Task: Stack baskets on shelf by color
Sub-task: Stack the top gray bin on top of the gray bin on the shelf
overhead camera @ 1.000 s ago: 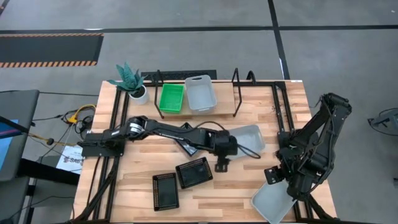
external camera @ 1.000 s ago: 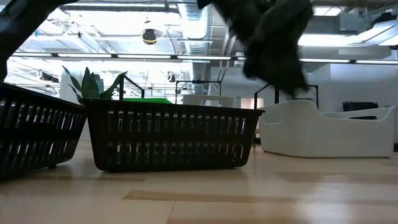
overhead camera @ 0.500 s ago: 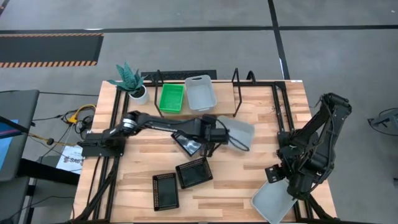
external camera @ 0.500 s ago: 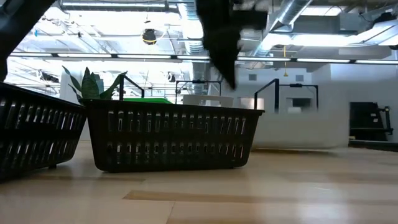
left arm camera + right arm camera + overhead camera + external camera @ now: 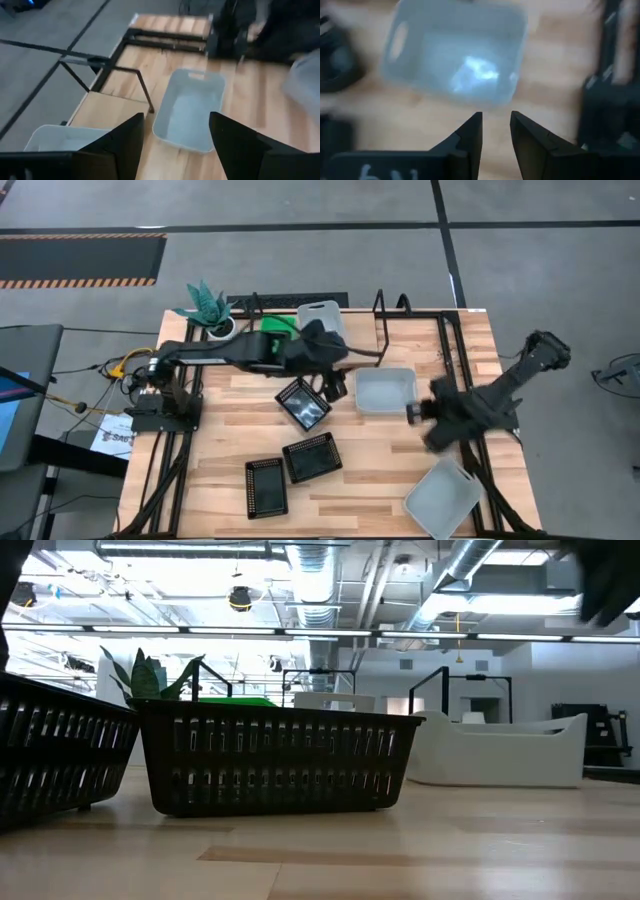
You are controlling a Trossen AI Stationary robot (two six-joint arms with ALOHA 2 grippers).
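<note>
1. The counter point(image 5: 400, 470) is a pale wooden top crossed by black rails
2. The shelf point(image 5: 350, 336) runs along the far edge; a green basket point(image 5: 268, 326) and a white basket point(image 5: 318, 312) sit on it side by side, partly hidden by the left arm
3. The left arm reaches from the counter's left side across to the shelf; the left pincer point(image 5: 176, 132) hangs released, fingers wide apart, holding nothing, above the shelf end near the white basket there
4. The right arm stretches in from the right edge; the right pincer point(image 5: 496, 131) has its fingers slightly parted with nothing between them, just beside a second white basket point(image 5: 386, 390) at mid-counter
5. A third white basket point(image 5: 444, 498) lies at the near right corner, overhanging the edge
6. Three black baskets: one point(image 5: 303, 403) tilted near the left pincer, two point(image 5: 312, 457) point(image 5: 266, 486) close together near the front edge
7. A potted plant point(image 5: 208, 308) stands by the shelf's left end
8. No readable writing on any basket; white marks on the right pincer's body are too blurred to read
</note>
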